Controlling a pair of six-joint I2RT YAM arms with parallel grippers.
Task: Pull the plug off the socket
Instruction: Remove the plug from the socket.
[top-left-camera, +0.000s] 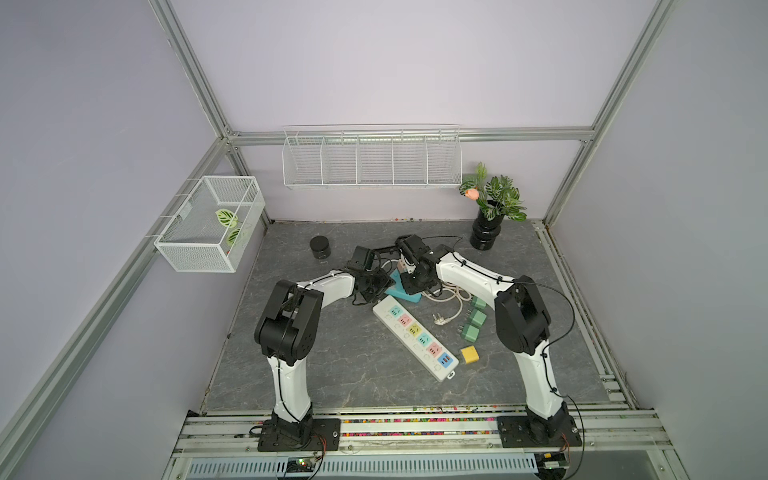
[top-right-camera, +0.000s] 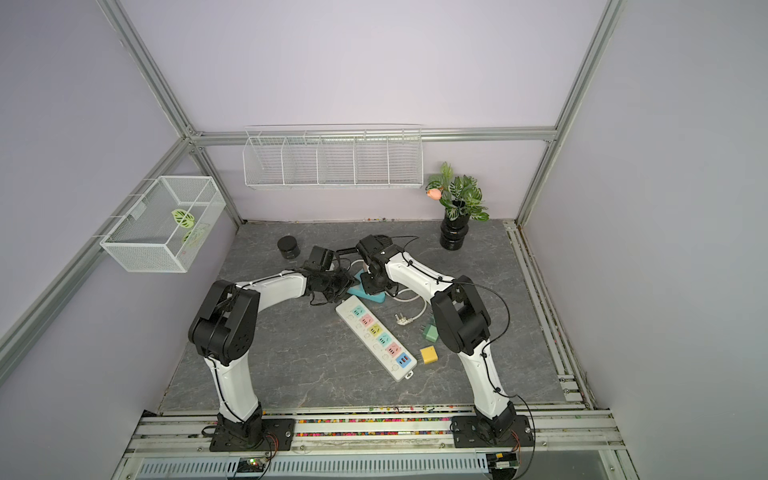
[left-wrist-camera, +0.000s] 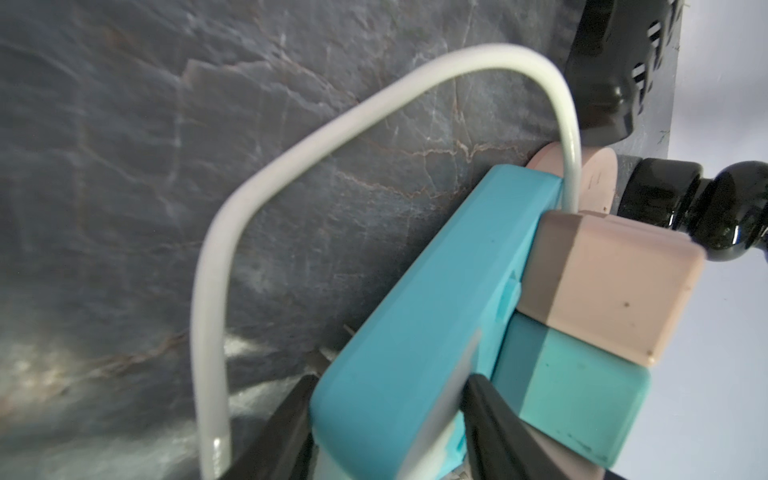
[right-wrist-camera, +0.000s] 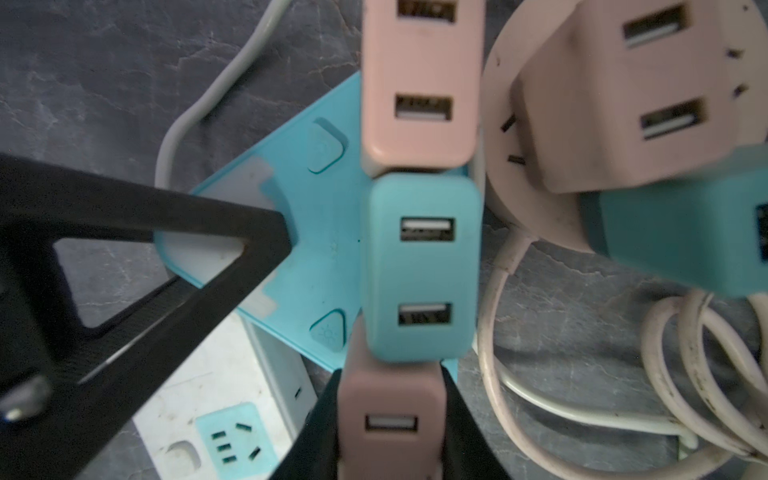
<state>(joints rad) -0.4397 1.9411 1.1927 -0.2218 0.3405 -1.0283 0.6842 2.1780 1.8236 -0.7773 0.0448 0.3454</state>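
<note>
**Right gripper** (right-wrist-camera: 390, 386): it is pinching the plug (right-wrist-camera: 390, 419), a pink USB adapter. The jaws are standing narrow, and the fingers are pressing both of its sides.

**Plug position:** it is sitting on the top face of the socket (right-wrist-camera: 316, 249), at the end of a row of three.
- The teal plug (right-wrist-camera: 422, 266) is touching it, next in line.
- A second pink plug (right-wrist-camera: 419, 83) is sitting beyond the teal one.
- The fingers are hiding the plug's base, so I cannot tell whether its pins are fully seated.

**Left gripper** (left-wrist-camera: 386, 419): it is clamping the end of the socket nearest the plug.
- One finger (left-wrist-camera: 282, 428) is pressing on the socket's table side.
- The other finger (left-wrist-camera: 490, 407) is pressing on the socket's top face beside the plug row. It is also showing in the right wrist view (right-wrist-camera: 249, 232).

**Around the socket:**
- A cord (left-wrist-camera: 216, 270) is arcing away from the socket's far end.
- A round hub (right-wrist-camera: 498, 137), carrying two adapters, is lying just beside the socket.
- The strip (top-left-camera: 415, 336) is lying with one end against the socket's corner. I cannot tell whether it is touching the corner or tucked under it.
- The green adapters (top-left-camera: 473, 320) and a yellow adapter (top-left-camera: 469, 354) are lying well apart from the socket.
</note>
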